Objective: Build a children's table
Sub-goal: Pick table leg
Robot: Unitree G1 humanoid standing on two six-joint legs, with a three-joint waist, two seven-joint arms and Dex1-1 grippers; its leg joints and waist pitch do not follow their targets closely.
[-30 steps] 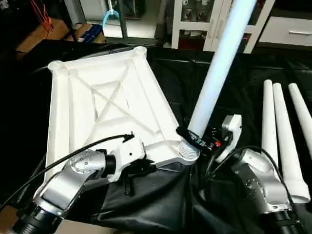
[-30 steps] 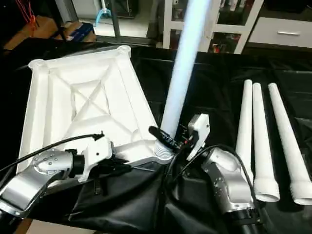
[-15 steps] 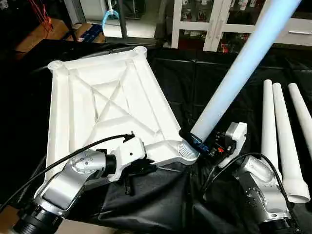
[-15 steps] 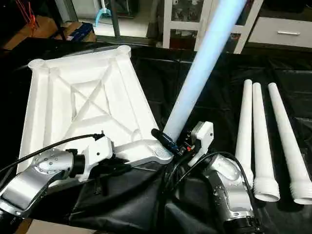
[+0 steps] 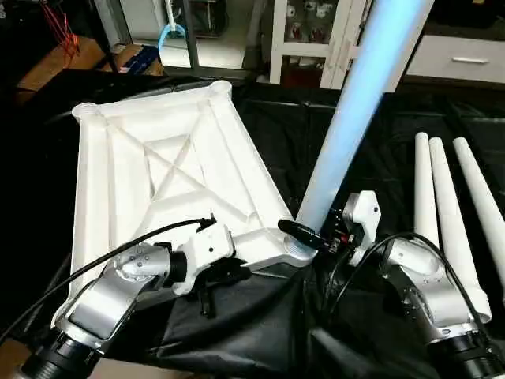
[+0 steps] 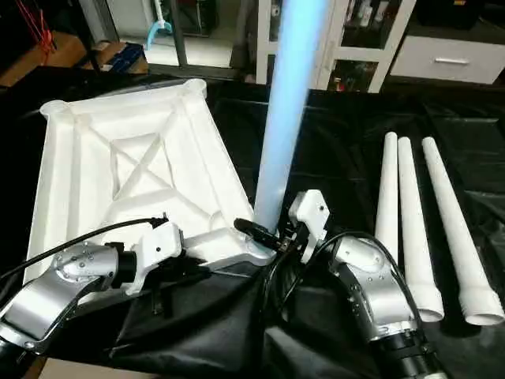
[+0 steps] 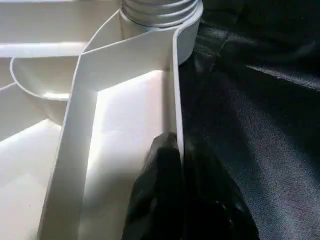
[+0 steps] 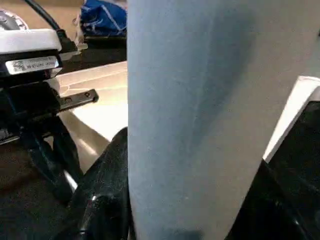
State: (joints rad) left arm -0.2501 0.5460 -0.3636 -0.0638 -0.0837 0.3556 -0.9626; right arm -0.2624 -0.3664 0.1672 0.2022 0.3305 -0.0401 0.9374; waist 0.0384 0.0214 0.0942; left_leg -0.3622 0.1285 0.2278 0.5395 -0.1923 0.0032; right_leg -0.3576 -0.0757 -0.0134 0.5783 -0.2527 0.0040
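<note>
1. The tabletop lies underside up on the black cloth, with its X-ribs facing the camera.
2. The near edge wall of the tabletop is pinched by the closed left gripper, one finger on each face of the wall, just beside the near right corner socket.
3. The leg is clasped low on its shaft by the right gripper; its fingers stand half apart around the tube, directly above the socket.
4. The leg rises nearly upright from the socket, leaning slightly away from the tabletop at the top. Its threaded foot sits in the socket, with several ridges exposed above the rim.
5. Judgement: the step in hand is seating this first leg. It is best done by bringing the shaft square to the socket before it is turned or pressed, so the ridges are not crossed.
6. The hold on the edge wall is to be maintained as a counter-hold, so the tabletop cannot slide or lift.
7. Three spare legs lie side by side on the cloth, well apart on the right, beyond the right arm.
</note>
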